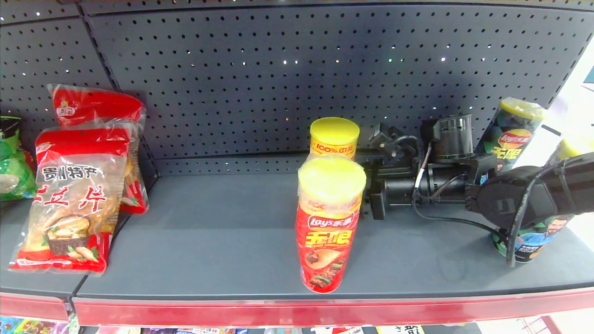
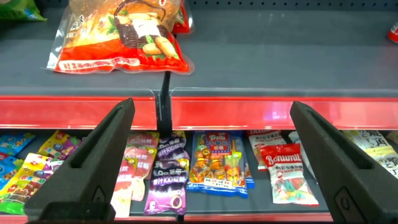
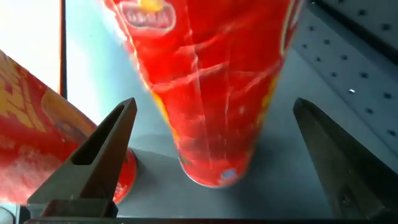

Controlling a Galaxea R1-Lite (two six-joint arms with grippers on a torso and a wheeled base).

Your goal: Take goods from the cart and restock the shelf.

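red chip can (image 3: 217, 74) upright on shelf (image 1: 222, 241); my right gripper (image 3: 214, 104) released astride it. looks placed. next: back straight out.

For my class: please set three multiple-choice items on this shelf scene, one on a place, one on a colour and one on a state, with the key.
1. Where does the rear red cylindrical crisp can stand relative to the front red cylindrical crisp can?
A behind it
B on top of it
C on the shelf below

2. What colour are both cans' plastic lids?
A blue
B yellow
C white

3. How is the right end effector?
A shut on a bag
B open around a red can
C shut on nothing

Key: A, it is nearer the dark perforated metal back panel; B, both tops are yellow; B, gaps show between its fingers and the can.
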